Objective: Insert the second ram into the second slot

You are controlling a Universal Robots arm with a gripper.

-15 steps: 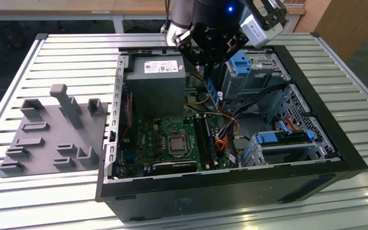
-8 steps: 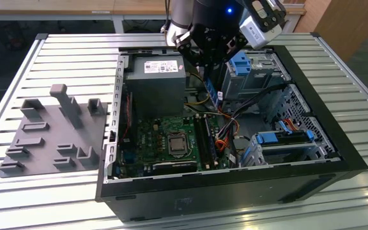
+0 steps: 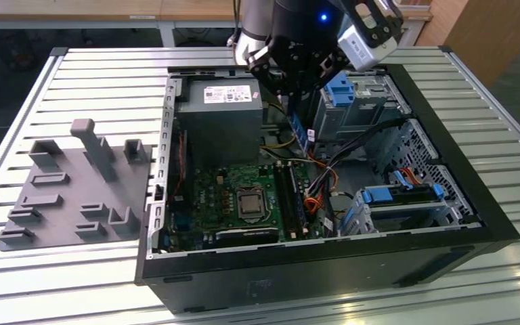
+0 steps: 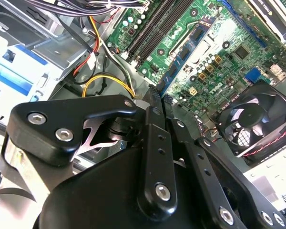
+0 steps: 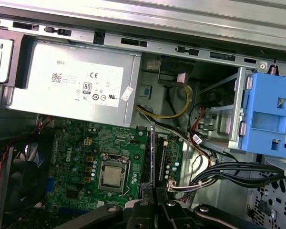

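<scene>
- A power supply [image 5: 71, 81] with a white printed label sits on one side of the gripper [image 5: 155, 198], and a blue drive-bay bracket [image 5: 269, 117] on the other. Yellow cables [image 5: 169, 114] loop between them.
- The arm reaches down into the open computer case [image 3: 332, 277], pointing at the motherboard [image 5: 76, 152].
- Its fingers clamp the second ram [image 5: 153, 152], held on edge above the memory slots [image 3: 289, 193] and not seated.
</scene>
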